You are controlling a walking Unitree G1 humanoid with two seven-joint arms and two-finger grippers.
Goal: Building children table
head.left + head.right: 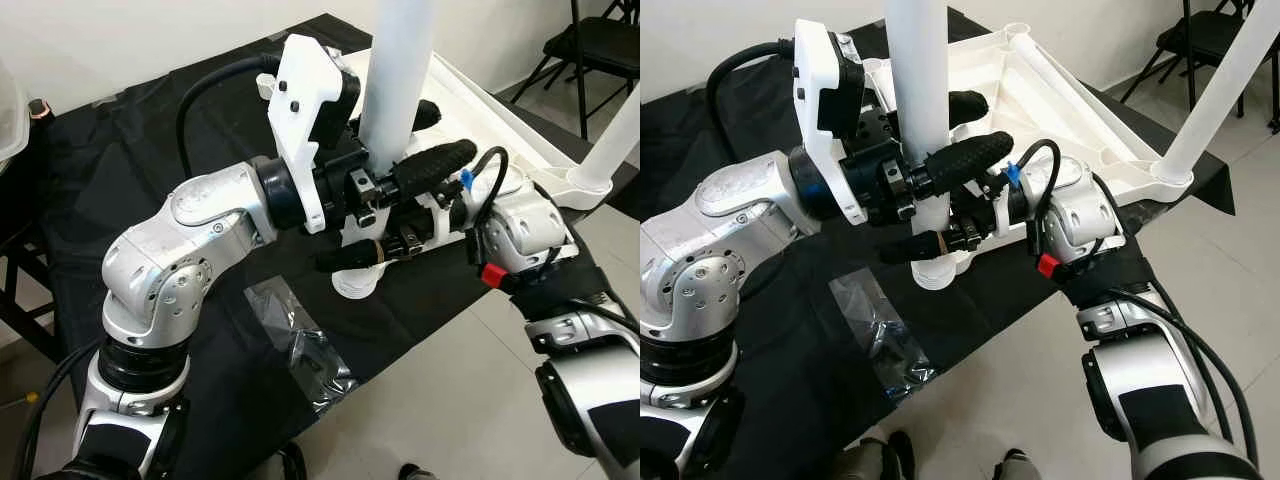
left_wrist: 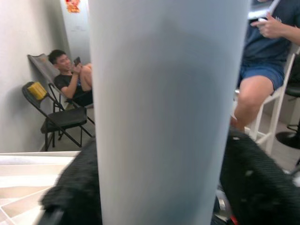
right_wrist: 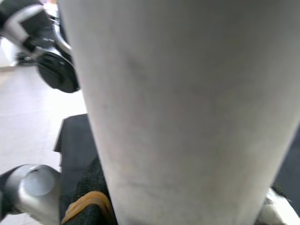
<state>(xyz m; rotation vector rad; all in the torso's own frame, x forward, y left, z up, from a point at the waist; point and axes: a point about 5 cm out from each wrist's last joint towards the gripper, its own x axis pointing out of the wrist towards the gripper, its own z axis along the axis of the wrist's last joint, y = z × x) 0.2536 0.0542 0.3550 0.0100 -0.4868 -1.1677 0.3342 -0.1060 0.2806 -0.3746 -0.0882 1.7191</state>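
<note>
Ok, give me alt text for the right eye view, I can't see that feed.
Both grippers, left and right, clamp an upright white table leg at the near corner of an upside-down white tabletop on a black cloth. Another leg already stands at the right corner; a clear plastic bag lies nearby.

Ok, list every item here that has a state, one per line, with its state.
Left hand: shut on the upright table leg.
Right hand: shut on the same leg, lower down.
Upright table leg: vertical, at its corner socket.
Second table leg: already standing in its corner.
Tabletop: upside down on the black cloth.
Plastic bag: crumpled, flat on the black cloth.
</note>
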